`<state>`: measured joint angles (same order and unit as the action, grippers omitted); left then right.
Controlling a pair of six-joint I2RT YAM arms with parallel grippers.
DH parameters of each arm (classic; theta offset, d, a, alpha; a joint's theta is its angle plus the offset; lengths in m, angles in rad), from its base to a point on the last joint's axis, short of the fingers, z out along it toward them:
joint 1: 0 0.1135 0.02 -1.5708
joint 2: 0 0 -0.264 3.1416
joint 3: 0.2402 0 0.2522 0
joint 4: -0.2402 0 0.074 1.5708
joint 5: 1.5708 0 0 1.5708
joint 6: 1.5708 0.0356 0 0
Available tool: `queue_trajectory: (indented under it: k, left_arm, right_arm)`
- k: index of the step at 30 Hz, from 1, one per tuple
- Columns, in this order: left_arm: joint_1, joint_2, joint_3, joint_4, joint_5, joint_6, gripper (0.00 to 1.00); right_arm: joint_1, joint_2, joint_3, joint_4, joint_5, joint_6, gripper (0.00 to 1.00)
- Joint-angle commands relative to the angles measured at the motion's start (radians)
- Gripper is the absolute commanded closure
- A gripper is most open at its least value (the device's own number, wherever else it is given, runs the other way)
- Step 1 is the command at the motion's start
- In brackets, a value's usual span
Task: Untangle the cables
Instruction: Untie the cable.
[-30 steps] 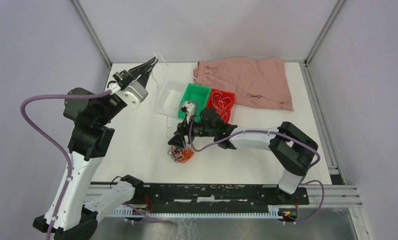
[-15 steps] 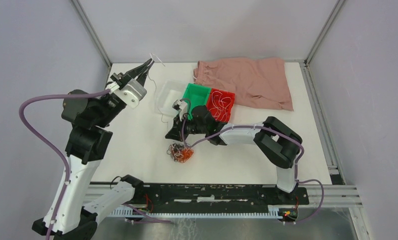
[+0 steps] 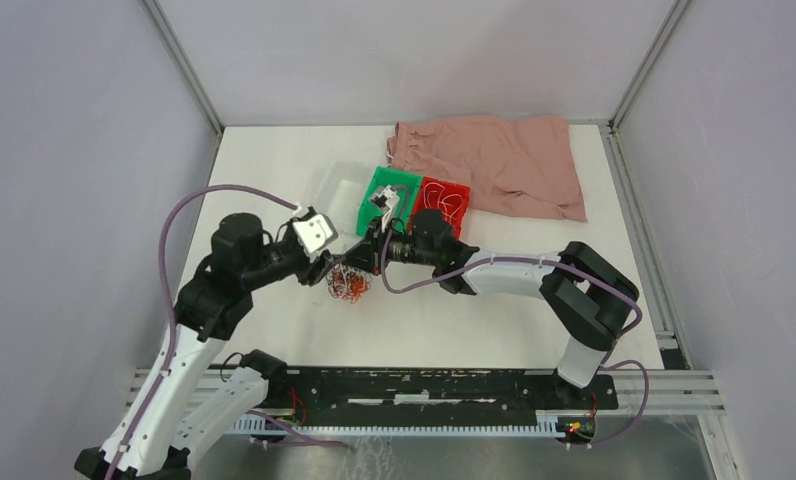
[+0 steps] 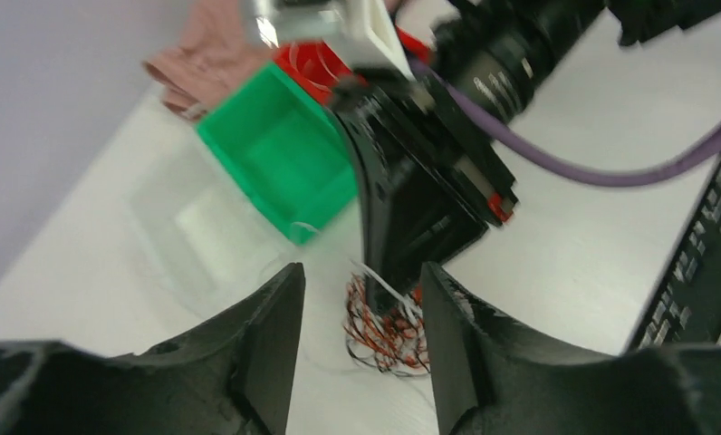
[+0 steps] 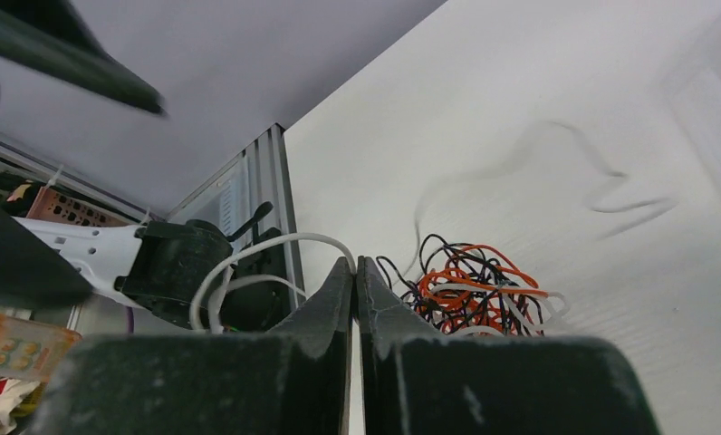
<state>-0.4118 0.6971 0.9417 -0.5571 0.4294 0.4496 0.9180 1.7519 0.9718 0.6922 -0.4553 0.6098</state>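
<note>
White worktop (image 3: 264, 170), mid frame: our right gripper (image 5: 355, 265) pinches a white cable (image 5: 293, 236); our open left gripper (image 4: 361, 272) should pin the tangle (image 4: 384, 331).

table (image 3: 274, 180): white | cloth (image 3: 494, 165): pink, crumpled, lying flat at far right of table | green bin (image 3: 404, 185): open top, side by side with red bin (image 3: 444, 182), both just in front of cloth's left end | clear tray (image 3: 324, 185): just left of green bin | black rail (image 3: 424, 385): along table's near edge
</note>
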Motion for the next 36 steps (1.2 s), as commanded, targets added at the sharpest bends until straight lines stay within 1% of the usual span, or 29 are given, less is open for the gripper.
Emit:
queue_trajectory:
  k: [1,4,6,8,9,12,15,17,19,20,22,23,26,27,28,33,35,36]
  left_arm:
    - [0.001,0.043,-0.007,-0.233,0.168,0.120,0.39]
    - [0.002,0.075,-0.002,-0.309,0.219,0.195,0.33]
    - [0.001,0.082,-0.010,-0.319,0.258,0.212,0.32]
    - [0.002,0.077,-0.040,-0.258,0.250,0.170,0.32]
    - [0.002,0.073,-0.065,-0.185,0.224,0.135,0.32]
    - [0.002,0.061,-0.115,-0.044,0.124,0.074,0.33]
    - [0.000,0.073,-0.120,0.038,0.055,0.031,0.34]
    - [0.001,0.094,-0.092,0.023,0.086,0.022,0.35]
    - [0.002,0.111,-0.059,-0.022,0.164,0.025,0.35]
    - [0.002,0.114,-0.050,-0.035,0.198,0.023,0.37]
    - [0.001,0.116,-0.047,-0.036,0.219,0.018,0.44]
    - [0.002,0.115,-0.047,-0.031,0.208,0.019,0.51]
    - [0.001,0.114,-0.056,-0.021,0.160,0.039,0.69]
    - [0.002,0.115,-0.062,-0.015,0.148,0.045,0.73]
    - [0.003,0.114,-0.066,-0.007,0.139,0.045,0.75]
    - [0.002,0.130,-0.077,0.025,0.140,0.007,0.75]
    - [0.003,0.137,-0.078,0.031,0.136,0.005,0.71]
    - [0.002,0.141,-0.078,0.034,0.130,0.008,0.67]
  right_arm:
    - [0.002,-0.066,-0.032,0.062,-0.018,0.032,0.95]
    - [0.002,-0.095,-0.048,0.015,0.002,0.005,0.96]
    - [0.002,-0.117,-0.054,-0.014,0.012,-0.011,0.96]
    - [0.002,-0.133,-0.062,-0.024,0.011,-0.020,0.96]
    - [0.002,-0.141,-0.064,-0.030,0.010,-0.026,0.96]
    - [0.003,-0.151,-0.062,-0.057,-0.002,-0.043,0.96]
    - [0.004,-0.155,-0.063,-0.071,-0.010,-0.051,0.96]
    - [0.004,-0.161,-0.066,-0.085,-0.008,-0.060,0.96]
    - [0.003,-0.169,-0.069,-0.094,-0.001,-0.068,0.97]
    - [0.003,-0.172,-0.071,-0.096,0.000,-0.071,0.96]
    - [0.004,-0.176,-0.074,-0.102,0.000,-0.077,0.96]
    - [0.005,-0.178,-0.076,-0.103,-0.002,-0.079,0.96]
    - [0.007,-0.183,-0.078,-0.103,-0.009,-0.079,0.96]
    - [0.007,-0.184,-0.077,-0.102,-0.012,-0.079,0.96]
    - [0.008,-0.185,-0.076,-0.101,-0.014,-0.078,0.96]
    - [0.014,-0.190,-0.073,-0.097,-0.023,-0.077,0.95]
    - [0.016,-0.191,-0.075,-0.094,-0.029,-0.076,0.95]
    - [0.017,-0.193,-0.076,-0.091,-0.032,-0.076,0.95]
